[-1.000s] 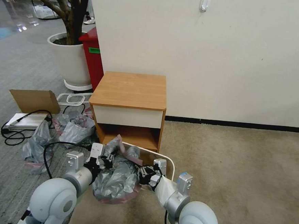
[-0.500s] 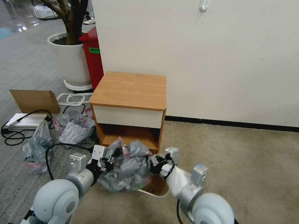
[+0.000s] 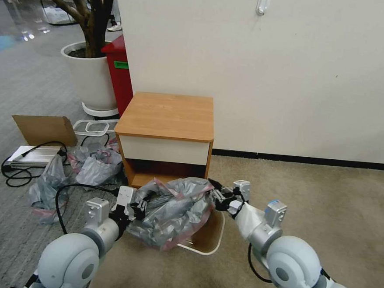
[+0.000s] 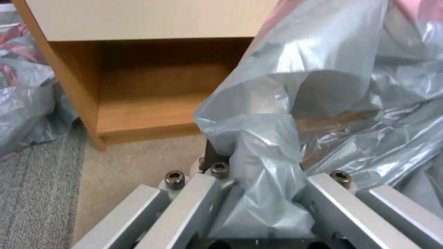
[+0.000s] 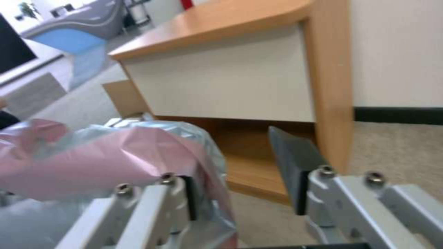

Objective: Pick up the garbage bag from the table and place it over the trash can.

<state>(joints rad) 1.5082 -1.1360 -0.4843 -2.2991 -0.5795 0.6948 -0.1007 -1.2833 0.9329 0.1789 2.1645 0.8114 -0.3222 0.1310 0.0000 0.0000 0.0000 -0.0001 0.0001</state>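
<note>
The grey garbage bag (image 3: 174, 210) with a pink rim hangs stretched between my two grippers, over the cream trash can (image 3: 213, 247) on the carpet. It hides most of the can's opening. My left gripper (image 3: 136, 206) is shut on a bunched fold of the bag (image 4: 258, 193) at the can's left side. My right gripper (image 3: 222, 194) is at the can's far right corner. In the right wrist view this gripper (image 5: 240, 166) stands open, and the bag's pink rim (image 5: 115, 155) is draped over one finger. The table (image 3: 167, 116) stands just behind, its top bare.
Several scrunched grey-and-pink bags (image 3: 89, 165) lie on the floor to the left, with a cardboard box (image 3: 44, 129) and black cables (image 3: 23, 167). A red bin (image 3: 118, 73) and a white planter (image 3: 89, 77) stand behind them. Open carpet lies to the right.
My right gripper has swung right and away from me, pulling the bag wider across the trash can. The left gripper has barely moved.
</note>
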